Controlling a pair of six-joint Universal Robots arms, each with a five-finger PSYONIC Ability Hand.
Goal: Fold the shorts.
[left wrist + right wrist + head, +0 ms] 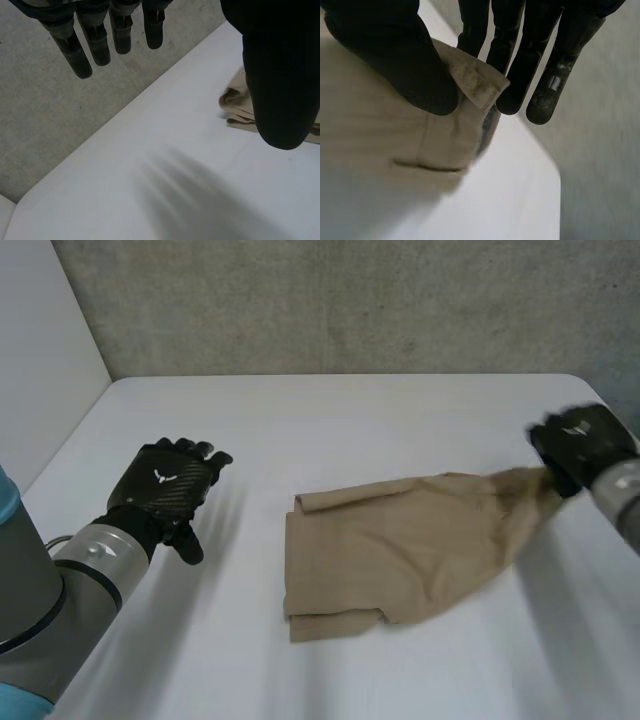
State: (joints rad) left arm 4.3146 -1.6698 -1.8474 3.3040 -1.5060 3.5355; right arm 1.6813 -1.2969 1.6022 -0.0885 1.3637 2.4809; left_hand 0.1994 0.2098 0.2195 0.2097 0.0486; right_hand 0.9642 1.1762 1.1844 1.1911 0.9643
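Right wrist view first: the fingers (520, 60) and thumb of my right hand (395, 55) pinch a hemmed corner of the tan shorts (380, 145), raised off the table (520, 200). My left hand (165, 485) hovers with straight fingers, holding nothing, well apart from the cloth. The shorts lie mid-table, seemingly doubled once already. I judge the stretched end is yet to be folded over.

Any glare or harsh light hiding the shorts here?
Head view: soft light, no glare on the table; tan shorts stand out. Right wrist view: cloth edge well lit, pinched by the right robot hand. Left wrist view: left robot hand hides part of the shorts.
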